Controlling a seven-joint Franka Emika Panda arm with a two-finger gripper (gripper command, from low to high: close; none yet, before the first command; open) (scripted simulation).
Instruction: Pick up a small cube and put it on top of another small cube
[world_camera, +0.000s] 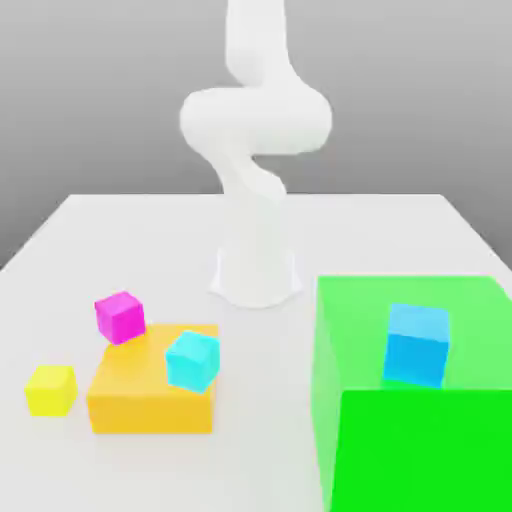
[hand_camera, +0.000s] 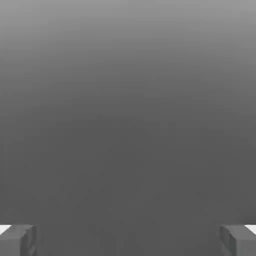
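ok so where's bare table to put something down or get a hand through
Free: the table behind the magenta cube, out to the exterior view's left of the robot base, and the strip between the orange block and green block. Crowded: the magenta, yellow and cyan cubes cluster around the orange block.

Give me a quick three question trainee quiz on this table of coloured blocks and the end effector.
1. True or false: the yellow cube is stacked on the magenta cube.
2. What does the cyan cube rest on? A) orange block B) table
3. Is the end effector open or shut?

Key: 1 false, it sits on the table; 2 A; 3 open.
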